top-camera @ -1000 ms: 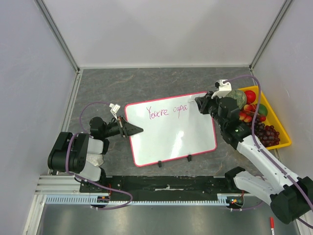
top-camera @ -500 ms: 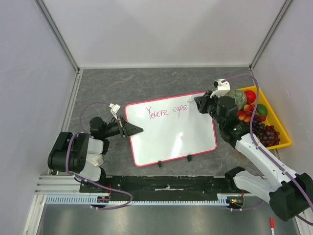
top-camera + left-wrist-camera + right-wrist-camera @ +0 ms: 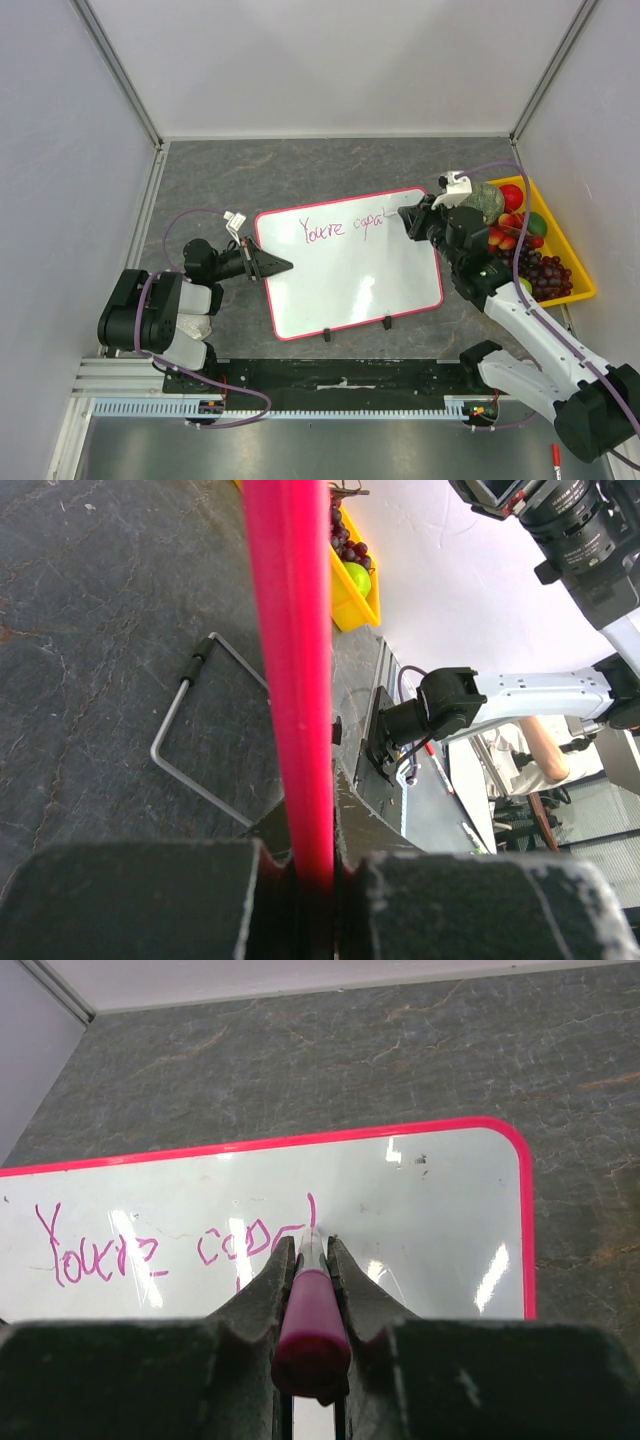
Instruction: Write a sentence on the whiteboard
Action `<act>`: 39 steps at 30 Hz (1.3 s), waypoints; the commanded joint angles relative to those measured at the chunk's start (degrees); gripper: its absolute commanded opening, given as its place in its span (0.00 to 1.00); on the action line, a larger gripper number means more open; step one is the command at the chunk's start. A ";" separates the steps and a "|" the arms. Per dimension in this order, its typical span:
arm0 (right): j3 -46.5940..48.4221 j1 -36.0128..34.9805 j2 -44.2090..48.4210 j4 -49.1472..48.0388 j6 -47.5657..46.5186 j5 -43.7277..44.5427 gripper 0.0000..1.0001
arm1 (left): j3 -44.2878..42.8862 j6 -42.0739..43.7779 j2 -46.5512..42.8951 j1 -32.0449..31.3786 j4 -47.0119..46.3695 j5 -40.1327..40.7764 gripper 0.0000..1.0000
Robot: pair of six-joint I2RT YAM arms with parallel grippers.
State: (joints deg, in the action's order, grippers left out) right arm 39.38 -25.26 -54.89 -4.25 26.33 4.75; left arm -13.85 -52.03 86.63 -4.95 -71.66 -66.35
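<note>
The whiteboard (image 3: 350, 285), white with a pink-red rim, stands tilted in the middle of the table. The sentence (image 3: 343, 227) is a purple-magenta line reading about "You're capa", ending in an upright stroke (image 3: 311, 1208). My right gripper (image 3: 405, 216) (image 3: 308, 1242) is shut on a magenta marker (image 3: 311, 1312), whose tip touches the whiteboard (image 3: 430, 1210) just below that stroke. My left gripper (image 3: 286, 265) (image 3: 312, 868) is shut on the whiteboard's left rim (image 3: 290, 680), which runs up between its jaws in the left wrist view.
A yellow tray (image 3: 579, 291) of fruit, with grapes (image 3: 547, 276), stands right of the board behind my right arm. Two black clips (image 3: 327, 333) sit on the board's near edge. A bent wire bracket (image 3: 185, 742) lies on the dark stone table. A red pen (image 3: 555, 462) lies near the bottom right.
My right gripper has shifted slightly down the board, and an upright stroke has appeared after "capa". The left arm and the board have not moved.
</note>
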 commanded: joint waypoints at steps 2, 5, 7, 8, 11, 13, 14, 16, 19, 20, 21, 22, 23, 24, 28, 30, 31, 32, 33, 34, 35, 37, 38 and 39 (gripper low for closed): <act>-2.46 0.21 1.45 2.05 -0.58 -2.38 0.00 | 0.84 4.92 0.65 -0.15 -0.85 -0.10 0.02; -3.16 0.38 2.16 2.40 -0.49 -3.52 0.00 | 0.75 4.92 0.73 -0.15 -0.76 -0.10 0.02; -3.69 0.29 2.42 2.41 -0.31 -3.79 0.00 | 0.93 4.92 0.56 -0.15 -0.94 -0.10 0.02; -3.78 0.21 2.51 2.41 -0.22 -3.87 0.00 | 0.93 4.92 0.56 -0.15 -0.85 -0.10 0.02; -3.43 0.21 2.07 2.23 -0.22 -3.61 0.00 | 0.84 4.92 0.65 -0.15 -0.94 -0.10 0.02; -2.82 0.29 1.63 1.97 -0.40 -2.82 0.00 | 0.93 4.92 0.56 -0.15 -0.85 -0.10 0.02; -2.38 0.29 1.37 1.88 -0.40 -2.39 0.00 | 0.93 4.92 0.56 -0.15 -0.85 -0.10 0.02; -1.50 0.21 0.49 1.53 -0.49 -1.42 0.00 | 0.93 4.92 0.47 -0.15 -0.94 -0.10 0.02; 0.08 0.21 -0.39 1.26 -0.31 0.08 0.00 | 0.93 4.92 0.56 -0.15 -0.85 -0.10 0.02; 0.52 0.21 -0.65 1.09 -0.31 0.60 0.00 | 0.93 4.92 0.64 -0.15 -0.85 -0.10 0.02; 0.88 0.29 -1.00 0.91 -0.31 0.96 0.00 | 0.93 4.92 0.47 -0.15 -0.85 -0.10 0.02; 1.31 0.21 -1.18 0.91 -0.31 1.31 0.00 | 0.93 4.92 0.47 -0.15 -0.85 -0.10 0.02; 1.58 0.21 -1.53 0.82 -0.31 1.57 0.00 | 0.93 4.92 0.47 -0.15 -0.85 -0.01 0.02; 1.84 0.29 -1.53 0.82 -0.31 1.84 0.00 | 0.93 4.92 0.56 -0.15 -0.94 -0.10 0.02; 2.46 0.30 -1.97 0.82 -0.40 2.72 0.00 | 0.93 4.92 0.47 -0.15 -1.03 -0.10 0.02; 2.37 0.38 -1.80 1.09 -0.40 3.15 0.00 | 0.93 4.92 0.47 -0.15 -0.85 -0.01 0.02; 2.29 0.38 -1.62 1.26 -0.49 3.50 0.00 | 0.93 4.92 0.56 -0.15 -0.94 -0.10 0.02; 2.20 0.30 -1.45 1.44 -0.66 3.68 0.00 | 0.84 4.83 0.64 -0.15 -0.94 -0.10 0.02; 2.02 0.38 -1.27 1.70 -0.84 3.94 0.00 | 0.84 4.83 0.65 -0.15 -0.94 -0.10 0.02; 1.85 0.38 -1.01 1.96 -1.01 4.21 0.00 | 0.93 4.83 0.65 -0.15 -0.94 -0.19 0.02; 1.67 0.38 -0.74 2.05 -1.19 4.47 0.00 | 0.93 4.83 0.65 -0.23 -0.94 -0.10 0.02; 1.49 0.47 -0.39 2.67 -1.28 4.56 0.00 | 0.93 4.92 0.56 -0.15 -1.03 -0.01 0.02; 1.41 0.47 -0.30 2.93 -1.45 4.48 0.00 | 0.93 4.83 0.56 -0.15 -0.94 -0.01 0.02; 1.32 0.56 -0.30 3.19 -1.45 4.47 0.00 | 0.84 4.83 0.64 -0.15 -0.94 -0.01 0.02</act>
State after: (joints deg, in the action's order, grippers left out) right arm 40.16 -25.26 -55.64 -3.81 26.37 6.48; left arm -13.67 -52.25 86.63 -4.95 -71.66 -66.15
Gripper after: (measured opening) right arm 0.182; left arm 0.076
